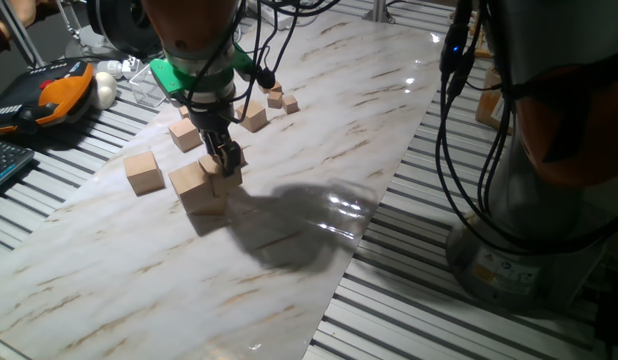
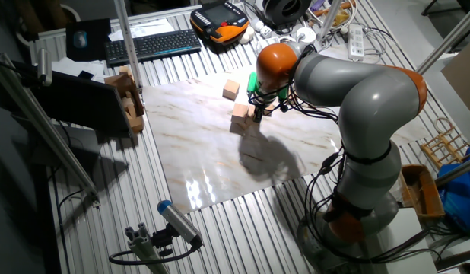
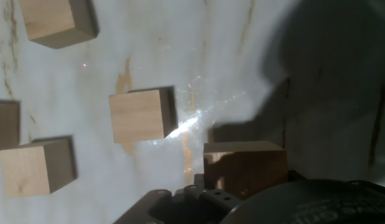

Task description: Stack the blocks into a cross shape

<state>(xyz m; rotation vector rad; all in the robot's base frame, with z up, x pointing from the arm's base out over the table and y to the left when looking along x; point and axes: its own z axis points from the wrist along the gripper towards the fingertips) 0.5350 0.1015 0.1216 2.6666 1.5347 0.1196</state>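
Pincer [image 1: 227, 160] above blocks [image 1: 200, 186]; holding a large one.

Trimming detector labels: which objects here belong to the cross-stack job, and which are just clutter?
Job:
- gripper
- block at the gripper
- front block
- left block
- rear block

Lying about:
- medium cube
- two tiny cubes
- keyboard
- orange pendant

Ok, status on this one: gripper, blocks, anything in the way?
Gripper above block cluster, holding a large block. Other large blocks all flat on table, nothing stacked. Smaller cubes behind, clear.
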